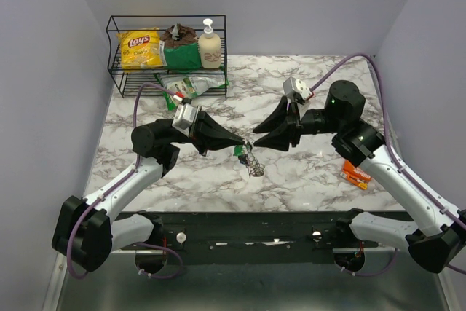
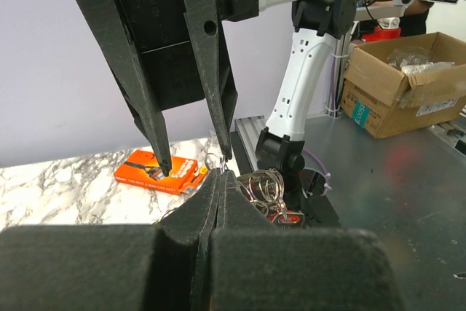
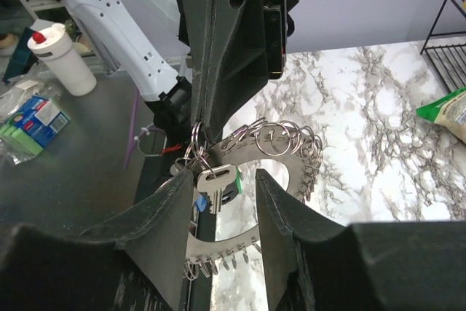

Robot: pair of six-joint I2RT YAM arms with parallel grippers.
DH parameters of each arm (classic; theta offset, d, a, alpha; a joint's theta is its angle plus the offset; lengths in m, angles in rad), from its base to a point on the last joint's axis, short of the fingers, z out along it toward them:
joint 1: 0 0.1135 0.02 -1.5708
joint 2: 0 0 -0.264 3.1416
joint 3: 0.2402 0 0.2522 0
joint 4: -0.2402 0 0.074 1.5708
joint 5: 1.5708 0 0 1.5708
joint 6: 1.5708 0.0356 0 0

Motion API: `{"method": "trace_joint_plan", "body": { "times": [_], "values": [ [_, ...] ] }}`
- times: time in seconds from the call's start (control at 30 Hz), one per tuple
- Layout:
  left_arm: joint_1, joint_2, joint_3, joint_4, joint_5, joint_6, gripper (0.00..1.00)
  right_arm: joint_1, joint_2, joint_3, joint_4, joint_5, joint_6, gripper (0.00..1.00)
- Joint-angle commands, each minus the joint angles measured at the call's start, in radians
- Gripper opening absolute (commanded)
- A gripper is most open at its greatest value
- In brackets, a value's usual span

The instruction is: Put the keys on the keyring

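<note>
My left gripper (image 1: 237, 140) is shut on a small split ring (image 2: 214, 158) of the keyring (image 1: 252, 164), which hangs from it above the table. In the right wrist view the keyring is a flat metal ring plate (image 3: 248, 145) lined with several small split rings. A silver key, a green-headed piece (image 3: 215, 184) and a blue-headed piece (image 3: 198, 202) hang from it. A red-headed key (image 2: 289, 216) shows in the left wrist view. My right gripper (image 1: 256, 138) is open, its jaws just short of the hanging keys.
A flat orange packet (image 1: 357, 175) lies on the marble table (image 1: 182, 180) at the right. A black wire rack (image 1: 116, 56) at the back left holds a chips bag (image 1: 140, 47), a green packet (image 1: 180, 54) and a soap bottle (image 1: 210, 45). Another green bag (image 1: 191, 85) lies in front of the rack.
</note>
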Motion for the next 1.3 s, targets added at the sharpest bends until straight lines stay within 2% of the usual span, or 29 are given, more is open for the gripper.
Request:
{"method": "trace_joint_plan", "body": {
  "times": [0.0,0.2,0.3,0.43,0.53,0.77,1.27],
  "values": [
    [0.001,0.000,0.035,0.049,0.004,-0.015,0.00,-0.003,0.021,0.025,0.003,-0.045,0.005,0.49],
    [0.001,0.005,0.035,0.052,0.004,-0.018,0.00,-0.003,0.029,0.023,0.005,-0.068,0.011,0.47],
    [-0.001,0.008,0.033,0.054,0.003,-0.019,0.00,-0.003,0.027,0.019,0.008,-0.068,0.016,0.40],
    [0.001,0.008,0.035,0.054,0.001,-0.019,0.00,-0.003,0.027,0.013,0.013,-0.068,0.019,0.21],
    [0.001,0.005,0.033,0.055,-0.004,-0.020,0.00,-0.001,0.029,0.008,0.013,-0.068,0.019,0.13],
    [-0.001,-0.001,0.030,0.075,-0.030,-0.018,0.00,-0.003,0.022,-0.023,0.013,-0.065,0.020,0.02],
    [-0.001,0.022,0.039,0.182,-0.048,-0.095,0.00,-0.003,0.022,-0.076,0.020,-0.054,0.014,0.01]
  ]
}}
